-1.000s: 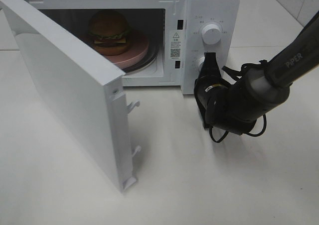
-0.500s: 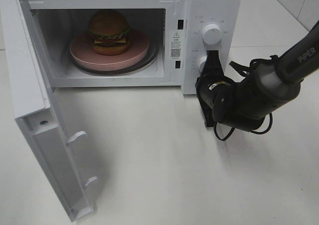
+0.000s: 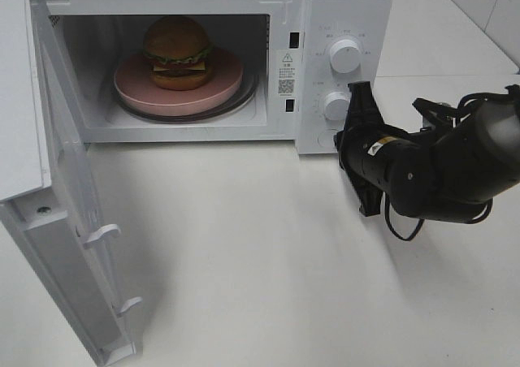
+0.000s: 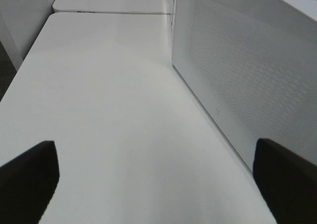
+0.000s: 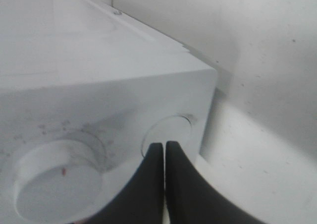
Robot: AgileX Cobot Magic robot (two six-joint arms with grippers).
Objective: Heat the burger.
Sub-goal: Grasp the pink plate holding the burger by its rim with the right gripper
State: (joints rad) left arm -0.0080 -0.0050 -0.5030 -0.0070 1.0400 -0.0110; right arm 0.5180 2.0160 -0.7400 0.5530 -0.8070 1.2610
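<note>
At far left, left gripper [image 4: 153, 142]: seen only in its own wrist view; dark fingers [image 4: 27, 179] spread wide with nothing between them, over bare worktop [image 4: 99, 110], a white perforated panel [image 4: 237, 75] alongside.
Door [image 3: 49, 180]: swung wide open to the left, inner face turned towards the cavity, two latch hooks [image 3: 101, 235] jutting from its free edge.
Microwave [image 3: 341, 10]: white, at the back of the worktop, cavity open to the front.
Plate [image 3: 219, 91]: round, pink, flat on the turntable inside the cavity.
Burger [image 3: 177, 52]: inside the microwave, upright on about the middle of the plate; bun on top, with lettuce, cheese and patty showing.
Control panel: right of the cavity; upper knob [image 3: 345, 56] directly above lower knob [image 3: 335, 105].
Right gripper [image 3: 358, 87]: fingers pressed together, holding nothing. In the high view the tips stand just below the lower knob. In the wrist view they point at a round button [image 5: 171, 127] beside that knob. Whether they touch it cannot be told.
Right arm [image 3: 455, 164]: dark, coming in from the right edge, low over the worktop.
</note>
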